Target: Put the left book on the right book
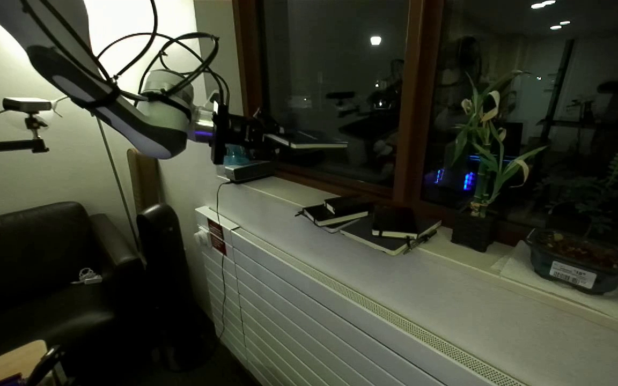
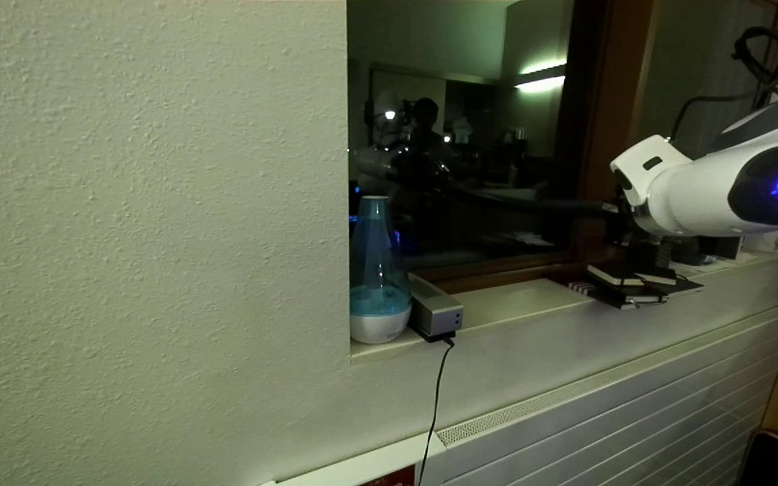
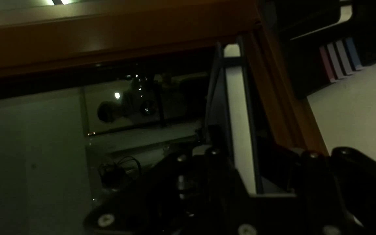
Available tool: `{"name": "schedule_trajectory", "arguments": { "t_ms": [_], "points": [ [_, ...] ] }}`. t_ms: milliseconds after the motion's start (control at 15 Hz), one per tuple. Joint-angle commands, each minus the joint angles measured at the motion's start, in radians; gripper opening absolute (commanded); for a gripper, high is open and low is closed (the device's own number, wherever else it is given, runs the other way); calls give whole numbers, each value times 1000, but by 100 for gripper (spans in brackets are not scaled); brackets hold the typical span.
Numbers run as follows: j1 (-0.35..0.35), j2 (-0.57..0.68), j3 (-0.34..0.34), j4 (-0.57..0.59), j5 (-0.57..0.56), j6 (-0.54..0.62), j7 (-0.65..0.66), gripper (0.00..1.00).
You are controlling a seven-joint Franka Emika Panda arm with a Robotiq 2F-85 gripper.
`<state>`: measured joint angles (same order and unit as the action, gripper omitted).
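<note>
Wrist view shows my pincer (image 3: pixel 245 147) closed on the left book (image 3: pixel 238 111), its fingers no farther apart than the covers and pages between them. I hold the book by one end; the rest reaches away from me toward twelve o'clock. In an exterior view it hangs in the air before the dark window (image 1: pixel 330 69), pointing to three o'clock from my pincer and clear of the windowsill (image 1: pixel 421 279). So I judge the grasp done and the carry in hand, with the placing not yet begun.

Next I need to head toward about half past four from there, as seen in an exterior view, to the right book (image 1: pixel 381 241), which I take to be the broad dark one lying flat, though I cannot be certain. A smaller black notebook (image 1: pixel 395 220) lies on it, so the landing may be uneven. The move calls for keeping my book level, clearing the window frame (image 3: pixel 281 98), coming down gently and letting go only once it bears on what is below. Held at one end, it could sag or twist.

The left book is thin and dark, its cover catching a greyish sheen in an exterior view. Its page edge runs as a pale strip between two dark covers, and a dark band crosses that strip near the twelve o'clock end in the wrist view.
</note>
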<state>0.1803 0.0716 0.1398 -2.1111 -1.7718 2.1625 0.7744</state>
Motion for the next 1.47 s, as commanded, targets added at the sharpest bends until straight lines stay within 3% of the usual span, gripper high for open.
{"name": "schedule_trajectory", "arguments": {
  "t_ms": [0,600,1400],
  "points": [
    [-25,-111,-6,-107,-34,-1,31,5],
    [-71,-169,-59,-204,-75,-16,41,5],
    [-120,-175,-121,-281,-323,60,69,5]
  ]
}}
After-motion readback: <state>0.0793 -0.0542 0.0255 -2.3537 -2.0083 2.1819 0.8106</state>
